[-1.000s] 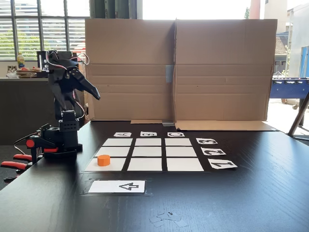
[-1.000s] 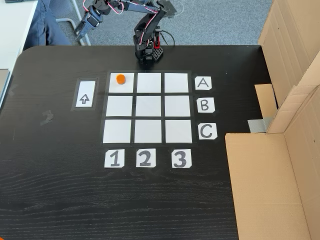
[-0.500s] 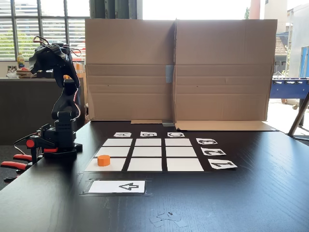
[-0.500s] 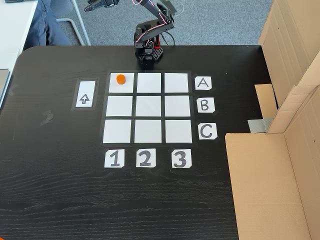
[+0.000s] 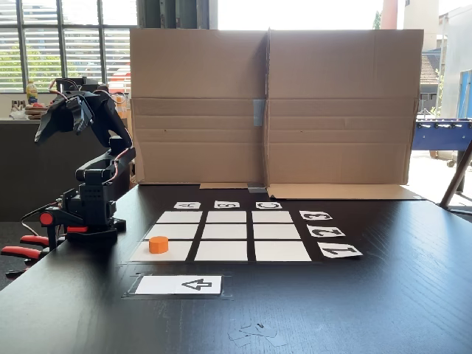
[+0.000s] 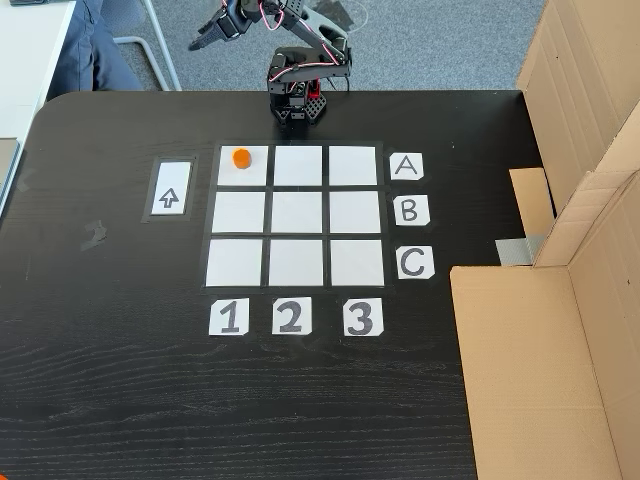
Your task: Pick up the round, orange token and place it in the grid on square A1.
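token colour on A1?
Bright orange, plain. The token sits on square A1, clearest in the fixed view from above.

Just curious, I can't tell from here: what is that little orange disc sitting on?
The orange disc sits on a white corner square of the grid, in line with A and 1. The paper directly beneath it is covered.

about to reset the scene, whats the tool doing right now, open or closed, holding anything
Tool: is wide open and holds nothing, raised off the table's edge beyond the arm's base; the orange token sits apart on square A1.
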